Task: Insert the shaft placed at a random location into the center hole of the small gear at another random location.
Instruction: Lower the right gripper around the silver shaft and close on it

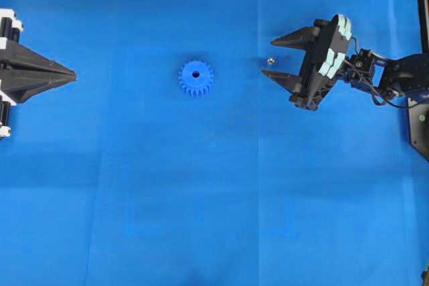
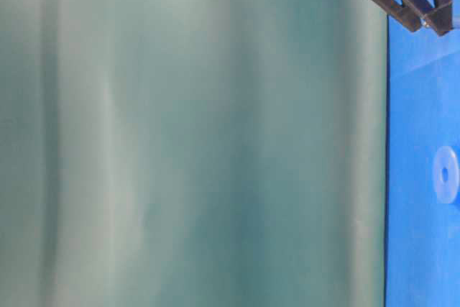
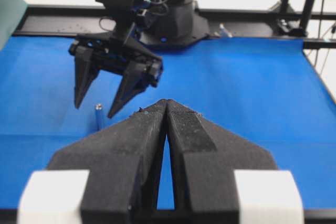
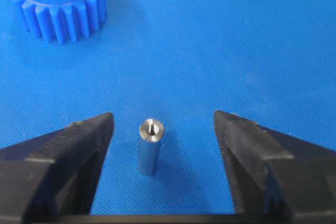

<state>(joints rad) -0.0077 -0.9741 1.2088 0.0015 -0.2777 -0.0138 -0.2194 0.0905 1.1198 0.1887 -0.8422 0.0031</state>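
Shiny cylindrical metal shaft (image 4: 150, 147) upright btwn right claw (image 4: 163, 129) matte black tips, released, untouched; toothed blue plastic small gear (image 1: 196, 77) left; left claw (image 3: 167, 109) clenched

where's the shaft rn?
The shaft stands upright on the blue mat, right of the small gear in the overhead view. It sits between the open jaws of the right gripper, touching neither.
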